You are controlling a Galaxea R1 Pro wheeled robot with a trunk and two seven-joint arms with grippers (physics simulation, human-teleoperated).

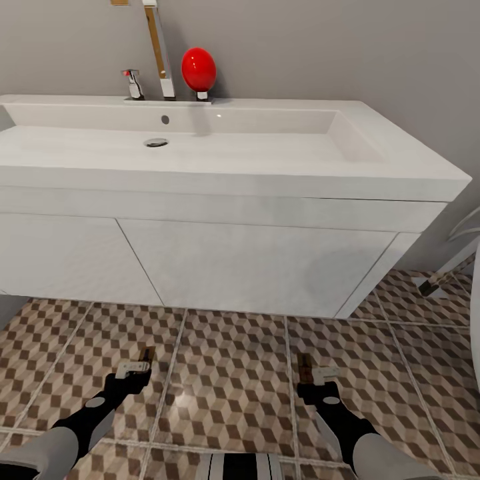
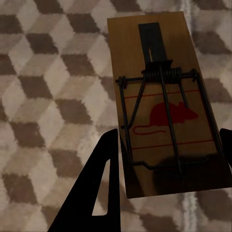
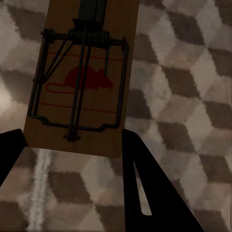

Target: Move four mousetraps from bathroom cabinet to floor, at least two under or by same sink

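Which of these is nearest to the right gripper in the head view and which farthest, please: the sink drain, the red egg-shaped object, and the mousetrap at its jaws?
1. The mousetrap, at the jaws of the right gripper, over the tiled floor.
2. The sink drain, up in the basin, toward the left.
3. The red egg-shaped object, on the sink's back ledge by the wall, beside the tap.

my grippers: 2 [image 1: 141, 365] [image 1: 313, 375] | mousetraps: 2 [image 2: 166, 104] [image 3: 84, 77] | sinks: 1 [image 1: 200, 143] | red ball: 1 [image 1: 199, 69]

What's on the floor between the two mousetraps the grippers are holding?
Only bare bathroom floor tiles, seen in the head view, between the left mousetrap and the right mousetrap.
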